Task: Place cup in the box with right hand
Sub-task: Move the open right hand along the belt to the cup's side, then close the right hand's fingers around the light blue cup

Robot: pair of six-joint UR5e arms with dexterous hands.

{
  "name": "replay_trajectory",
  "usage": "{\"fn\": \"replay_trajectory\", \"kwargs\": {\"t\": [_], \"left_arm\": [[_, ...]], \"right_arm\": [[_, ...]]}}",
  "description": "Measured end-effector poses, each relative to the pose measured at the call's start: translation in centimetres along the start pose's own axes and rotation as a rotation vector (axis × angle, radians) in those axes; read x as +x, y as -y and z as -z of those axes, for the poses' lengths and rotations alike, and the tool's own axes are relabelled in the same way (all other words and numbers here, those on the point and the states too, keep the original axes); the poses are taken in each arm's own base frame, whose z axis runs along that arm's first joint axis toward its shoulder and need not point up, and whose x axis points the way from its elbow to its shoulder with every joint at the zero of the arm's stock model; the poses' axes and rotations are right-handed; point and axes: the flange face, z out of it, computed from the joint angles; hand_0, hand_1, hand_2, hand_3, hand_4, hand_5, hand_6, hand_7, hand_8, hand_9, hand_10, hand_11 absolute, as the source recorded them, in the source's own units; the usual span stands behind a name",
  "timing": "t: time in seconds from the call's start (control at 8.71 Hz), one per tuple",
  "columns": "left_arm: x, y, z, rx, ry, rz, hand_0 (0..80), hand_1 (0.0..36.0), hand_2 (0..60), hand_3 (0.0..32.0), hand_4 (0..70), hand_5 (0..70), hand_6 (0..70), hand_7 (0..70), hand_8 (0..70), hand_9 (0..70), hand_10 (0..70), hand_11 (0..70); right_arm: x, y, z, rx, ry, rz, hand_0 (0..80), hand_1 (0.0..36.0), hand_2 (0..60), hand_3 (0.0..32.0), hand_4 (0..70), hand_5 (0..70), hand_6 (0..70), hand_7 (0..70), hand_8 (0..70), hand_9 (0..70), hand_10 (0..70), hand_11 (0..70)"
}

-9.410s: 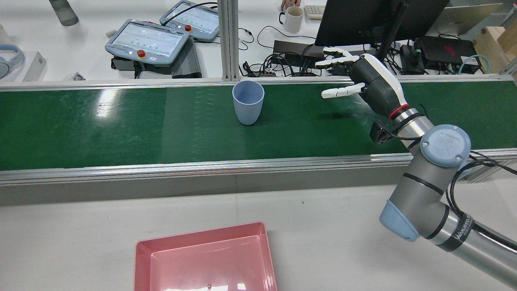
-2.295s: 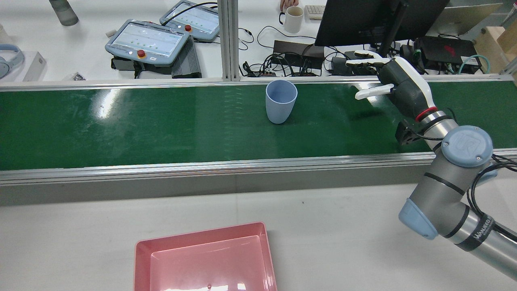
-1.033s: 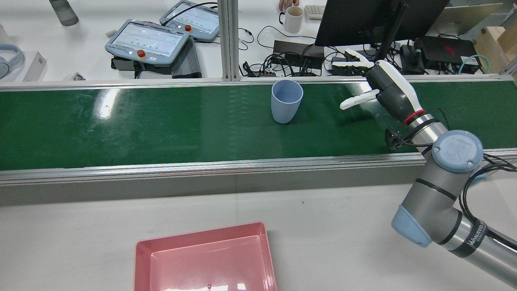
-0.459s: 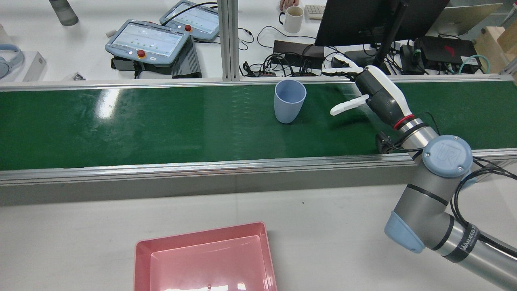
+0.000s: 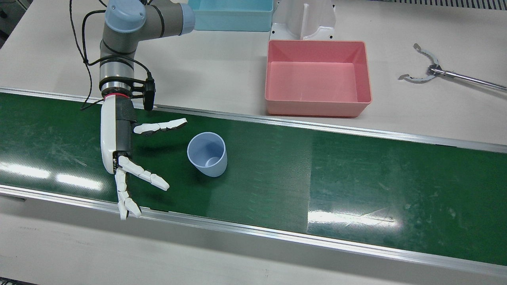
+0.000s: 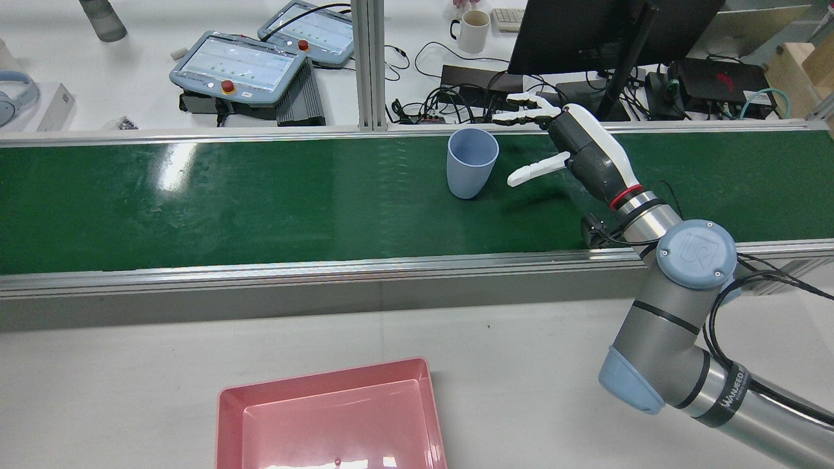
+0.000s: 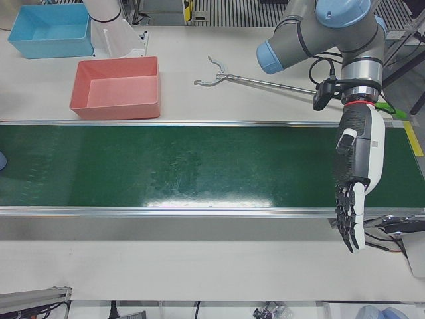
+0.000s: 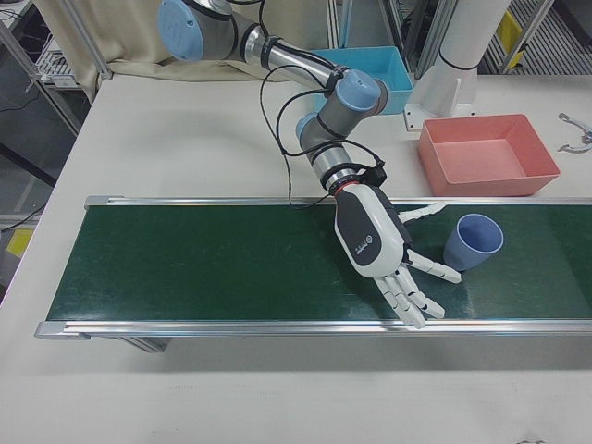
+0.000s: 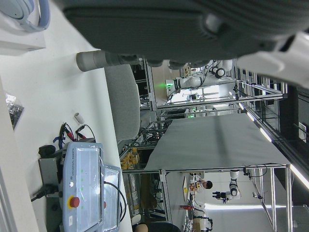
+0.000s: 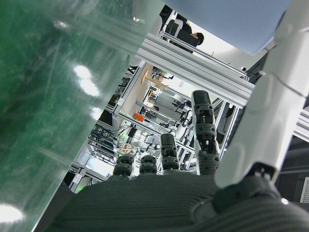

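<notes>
A light blue cup (image 5: 207, 153) stands upright on the green conveyor belt (image 5: 356, 170). It also shows in the rear view (image 6: 472, 161) and the right-front view (image 8: 473, 240). My right hand (image 5: 119, 142) is open just beside the cup, fingers spread, with a small gap and no contact. It shows in the rear view (image 6: 580, 153) and the right-front view (image 8: 375, 236) too. The empty pink box (image 5: 317, 109) sits on the white table on the robot's side of the belt (image 6: 339, 430). My left hand (image 7: 358, 166) hangs open and empty over the belt's other end.
A blue bin (image 5: 231, 16) and a white pedestal (image 5: 305, 19) stand behind the pink box. A metal grabber tool (image 5: 427, 71) lies on the table. Aluminium rails (image 6: 326, 267) edge the belt. Pendants, cables and a monitor lie beyond it.
The cup has drifted along the belt toward my right arm. My right hand, still open, has swung toward the cup and now sits close beside it.
</notes>
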Motion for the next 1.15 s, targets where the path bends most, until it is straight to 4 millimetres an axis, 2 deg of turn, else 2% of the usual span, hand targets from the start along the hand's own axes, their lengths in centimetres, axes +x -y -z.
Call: {"fn": "replay_trajectory", "kwargs": {"t": [0.34,1.15], "left_arm": [[0.0,0.0,0.0,0.0,0.0,0.0,0.0,0.0,0.0,0.0,0.0,0.0,0.0,0.0,0.0,0.0,0.0,0.0],[0.0,0.0,0.0,0.0,0.0,-0.001,0.0,0.0,0.0,0.0,0.0,0.0,0.0,0.0,0.0,0.0,0.0,0.0]], "right_arm": [[1.0,-1.0,0.1,-0.003,0.0,0.008,52.0,10.6,0.0,0.0,28.2,4.9,5.8,25.1,2.9,7.9,5.3,9.1],[2.0,-1.1,-0.5,0.01,0.0,0.014,51.6,10.3,0.0,0.0,28.9,4.9,6.1,26.2,3.3,8.6,5.6,9.6]]}}
